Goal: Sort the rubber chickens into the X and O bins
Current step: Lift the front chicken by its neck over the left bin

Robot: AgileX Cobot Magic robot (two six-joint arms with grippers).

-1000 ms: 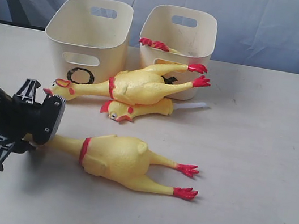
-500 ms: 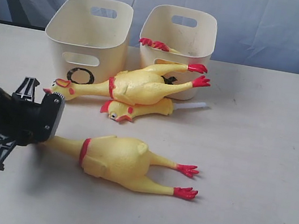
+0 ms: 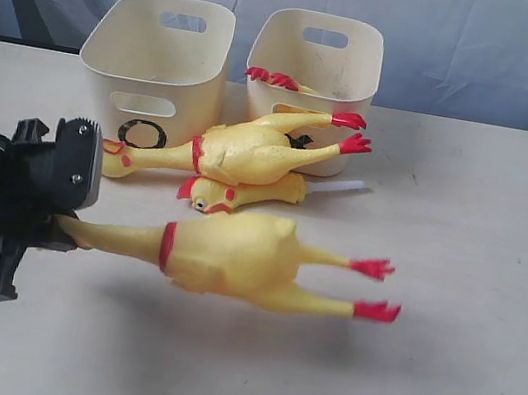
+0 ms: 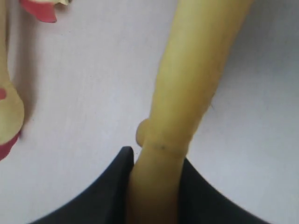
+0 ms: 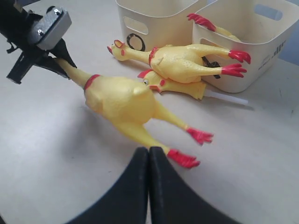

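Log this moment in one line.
left fingers: shut on long rubber chicken neck | chicken: off table | right fingers: shut, empty

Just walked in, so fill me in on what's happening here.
The left claw grips a long rubber chicken by the neck, holding it clear of the table. Two more chickens lie stacked before the bins, and red feet poke from the right bin. The right claw is shut and idle.

The long rubber chicken [image 3: 229, 253] is yellow with a red neck band and red feet. The O bin [image 3: 155, 63], marked with a black ring, and the right-hand bin [image 3: 317, 64] are cream. The tabletop [image 3: 435, 388] is pale beige, the fingers [image 4: 98, 200] black.
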